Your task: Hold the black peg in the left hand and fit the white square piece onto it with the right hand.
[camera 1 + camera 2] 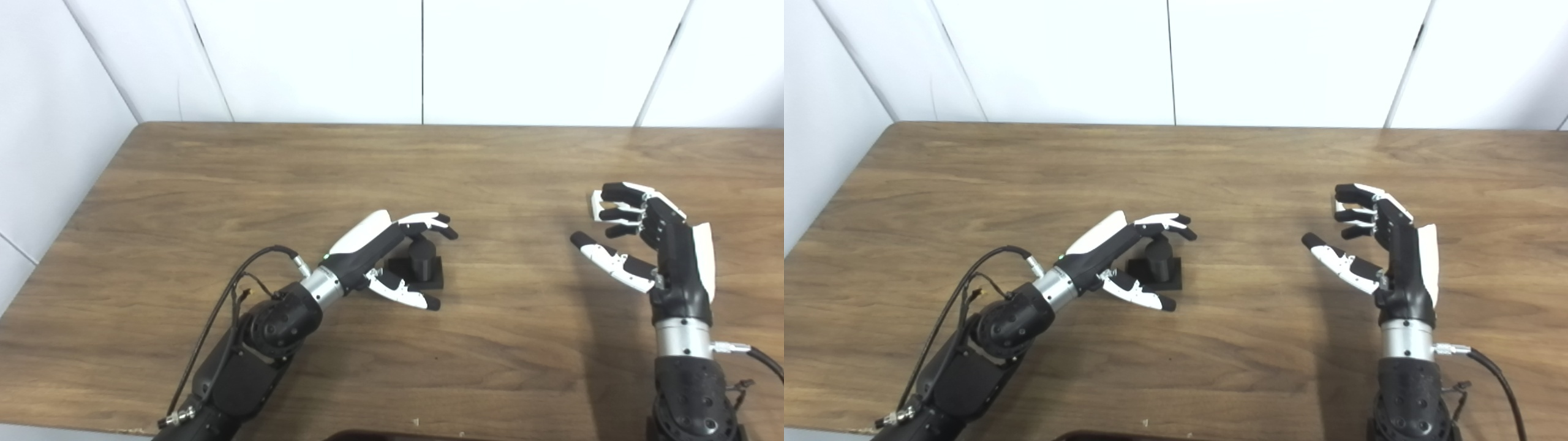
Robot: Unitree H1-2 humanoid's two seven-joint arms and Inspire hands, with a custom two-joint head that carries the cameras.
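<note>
The black peg (422, 255) stands upright on its square black base (433, 279) on the wooden table (343, 171), left of the middle. My left hand (384, 241) arches around it, fingers above the peg's top and thumb in front of the base, open and not clamped. At the right, my right hand (652, 239) is open with curled fingers and the thumb stretched out to the left. A small part of the white square piece (595, 204) shows behind its fingertips; the rest is hidden, and I cannot tell if the fingers touch it.
White wall panels (422, 61) rise behind the table's far edge and along its left side. Cables (245, 282) loop from the left forearm. A dark object (380, 436) pokes in at the bottom edge.
</note>
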